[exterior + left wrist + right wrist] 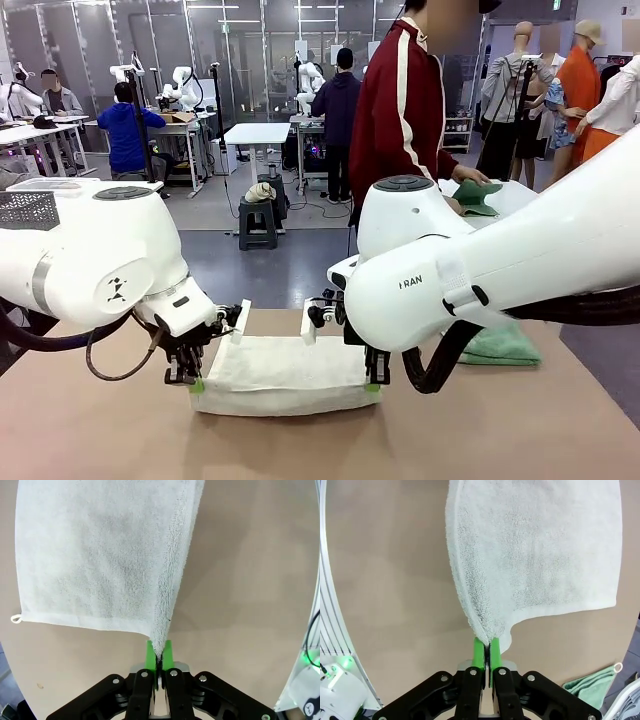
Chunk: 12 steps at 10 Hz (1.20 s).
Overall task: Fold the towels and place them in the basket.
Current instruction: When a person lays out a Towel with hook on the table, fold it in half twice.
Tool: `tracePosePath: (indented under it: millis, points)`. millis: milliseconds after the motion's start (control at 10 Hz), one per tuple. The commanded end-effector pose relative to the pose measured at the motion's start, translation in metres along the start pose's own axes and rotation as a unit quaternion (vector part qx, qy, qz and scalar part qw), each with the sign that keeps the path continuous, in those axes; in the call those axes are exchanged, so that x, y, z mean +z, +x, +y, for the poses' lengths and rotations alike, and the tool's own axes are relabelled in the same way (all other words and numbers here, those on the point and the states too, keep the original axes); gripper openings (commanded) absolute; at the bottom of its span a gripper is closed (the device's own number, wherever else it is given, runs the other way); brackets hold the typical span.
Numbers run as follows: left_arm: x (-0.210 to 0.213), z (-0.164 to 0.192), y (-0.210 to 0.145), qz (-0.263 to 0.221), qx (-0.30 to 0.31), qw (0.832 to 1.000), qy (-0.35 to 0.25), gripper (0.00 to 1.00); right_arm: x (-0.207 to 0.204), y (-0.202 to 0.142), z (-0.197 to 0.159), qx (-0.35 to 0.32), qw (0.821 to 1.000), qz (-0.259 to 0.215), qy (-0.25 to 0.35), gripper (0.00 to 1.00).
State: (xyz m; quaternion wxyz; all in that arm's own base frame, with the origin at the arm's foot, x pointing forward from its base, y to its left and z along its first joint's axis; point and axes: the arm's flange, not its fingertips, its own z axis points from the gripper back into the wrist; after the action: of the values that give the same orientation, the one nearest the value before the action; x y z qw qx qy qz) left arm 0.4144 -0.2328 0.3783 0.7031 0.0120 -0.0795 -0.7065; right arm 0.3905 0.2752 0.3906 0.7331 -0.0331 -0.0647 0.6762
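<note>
Front view: the cream towel lies across the worktop with its long axis running side to side between my two arms. My left fingers are at its left near corner and my right fingers at its right near corner, so each arm has its own end. A mint green towel sits bunched on the worktop behind my right arm. A grey lattice wall at the far left is, I judge, the basket. Left wrist view: my left fingers are clamped shut on the corner of the cream towel, and the cloth spreads away from the pads, its corner loop off to one side. Right wrist view: my right fingers are likewise pinched tight on the other corner of the cream towel, with the green one lying apart beside my knuckles. I expect the fold needs both held corners carried evenly over to the far edge.
</note>
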Motion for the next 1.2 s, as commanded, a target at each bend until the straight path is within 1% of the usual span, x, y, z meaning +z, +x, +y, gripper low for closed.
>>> tracePosePath:
  millis: [0,400,500,800,1100]
  points:
    - [0.0,-0.003,0.0,0.001,-0.002,1.0,0.0,0.0,0.0,0.0,0.002,0.001,1.0,0.0,0.0,0.0]
    - [0.0,-0.003,0.0,0.001,-0.002,1.0,0.0,0.0,0.0,0.0,0.002,0.001,1.0,0.0,0.0,0.0]
    - [0.0,-0.001,0.001,0.0,-0.001,1.0,0.0,0.05,-0.001,0.0,0.001,0.001,1.0,0.0,0.001,0.05]
    - [0.012,0.026,0.008,0.023,-0.009,1.0,0.018,0.05,0.005,0.006,-0.032,0.014,1.0,0.001,-0.004,0.05]
    - [0.02,0.061,0.008,0.034,-0.014,0.999,0.015,0.05,0.01,0.007,-0.066,0.032,0.999,-0.003,-0.008,0.05]
